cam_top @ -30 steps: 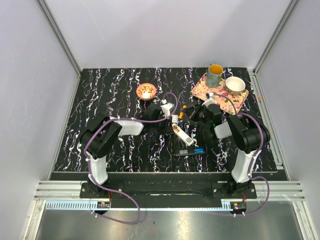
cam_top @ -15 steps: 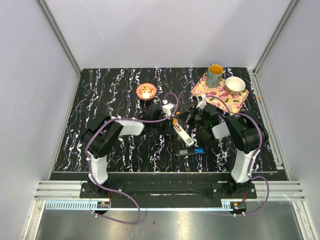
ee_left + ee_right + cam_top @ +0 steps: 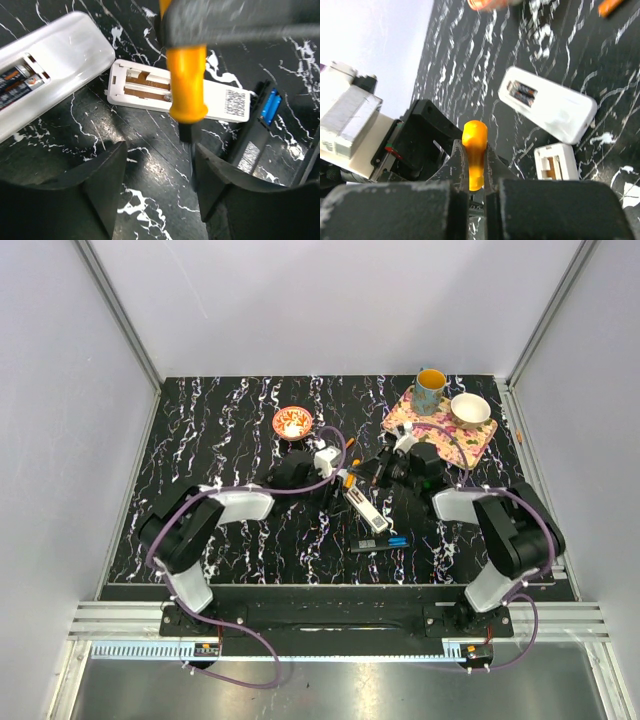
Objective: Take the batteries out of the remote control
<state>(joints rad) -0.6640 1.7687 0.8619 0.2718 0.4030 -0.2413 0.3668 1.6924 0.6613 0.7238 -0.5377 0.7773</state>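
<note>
The batteries point(image 3: 522, 93) sit in the white remote's point(image 3: 560, 107) open bay, near the middle of the desk point(image 3: 220, 420). My right tool point(image 3: 475, 156) is clenched on what looks like an orange-handled screwdriver point(image 3: 474, 135), tip down, I judge for levering them out. My left tool point(image 3: 157, 165) hangs released, holding nothing.

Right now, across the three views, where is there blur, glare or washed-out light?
Top external: sharp and evenly lit, glare only on the metal rail at the near edge. Left wrist: the right gripper clamping the orange cylinder is blurred, the white remote crisp. Right wrist: its own fingers are soft, the wall blown out white.
</note>
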